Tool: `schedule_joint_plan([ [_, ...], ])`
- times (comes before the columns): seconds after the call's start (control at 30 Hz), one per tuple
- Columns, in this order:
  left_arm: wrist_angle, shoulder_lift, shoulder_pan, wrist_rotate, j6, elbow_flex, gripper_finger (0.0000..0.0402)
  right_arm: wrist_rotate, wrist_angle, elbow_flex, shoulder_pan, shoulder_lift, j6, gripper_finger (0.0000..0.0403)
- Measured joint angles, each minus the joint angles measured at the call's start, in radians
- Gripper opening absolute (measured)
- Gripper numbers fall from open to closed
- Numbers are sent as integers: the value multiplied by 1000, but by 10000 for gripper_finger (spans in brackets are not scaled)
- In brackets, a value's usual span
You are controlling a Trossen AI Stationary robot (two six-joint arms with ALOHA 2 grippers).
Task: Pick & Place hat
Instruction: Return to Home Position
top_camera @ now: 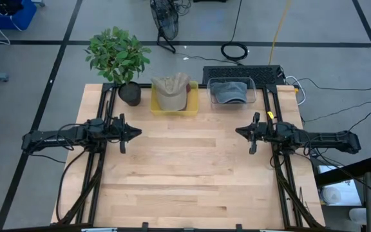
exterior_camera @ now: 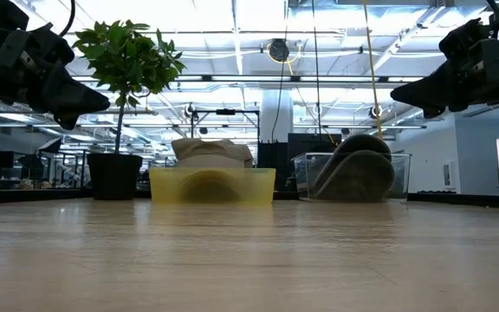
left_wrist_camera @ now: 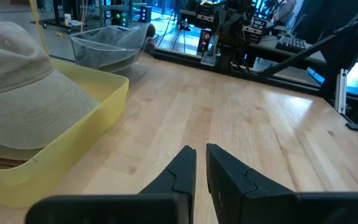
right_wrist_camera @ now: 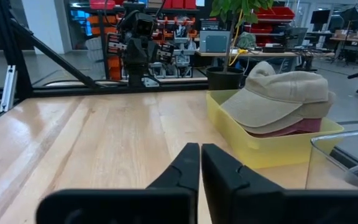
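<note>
- Along the far edge of the table (top_camera: 185, 183), about mid-width: yellow bin (top_camera: 172, 113), low-walled, flat on the wood.
- Inside the yellow bin: stack of caps, with a tan cap (top_camera: 171, 91) topmost, crown up and rising well above the rim. Reddish layer lower in the stack, seen from the right wrist.
- Just right of the yellow bin, with a narrow gap between: clear bin (top_camera: 252, 91), also on the far edge, holding one grey cap (top_camera: 229, 94). Crown of that cap above the clear wall in the low view.
- Just left of the yellow bin: leafy plant (top_camera: 116, 55) in a dark pot (top_camera: 130, 95), upright, with foliage spreading out past the table's edge.
- Nearer than the yellow bin and off to its left: left gripper (top_camera: 133, 133), raised off the wood, pointing across toward the table's middle. Fingers (left_wrist_camera: 182, 171) drawn together with only a sliver between them, gripping nothing.
- Nearer than the yellow bin and off to its right, below the clear bin in the high view: right gripper (top_camera: 240, 132), raised likewise, pointing back toward the left one. Fingers (right_wrist_camera: 188, 163) pressed close the same way, gripping nothing.
- Well apart from the yellow bin, both grippers, with a wide stretch of wood between the two.
- Level with the tabletop: both grippers high above the yellow bin's rim, one at each side.
- From the left wrist: yellow bin close by, clear bin beyond it, right arm across the table.
</note>
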Motion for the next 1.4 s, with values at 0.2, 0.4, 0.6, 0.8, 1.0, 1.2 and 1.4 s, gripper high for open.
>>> schedule_joint_plan([
  [0.2,0,0,0,0,0,0,42,0,0,0,0,0,-16,2],
  [0.4,0,0,0,0,0,0,42,0,0,0,0,0,-32,1],
  [0.6,0,0,0,0,0,0,42,0,0,0,0,0,-45,1],
  [0.8,0,0,0,0,0,0,42,0,0,0,0,0,-45,4],
  [1.0,0,0,0,0,0,0,42,0,0,0,0,0,-45,2],
  [1.2,0,0,0,0,0,0,42,0,1,0,0,0,-45,1],
  [1.4,0,0,0,0,0,0,42,0,1,0,0,0,-45,2],
])
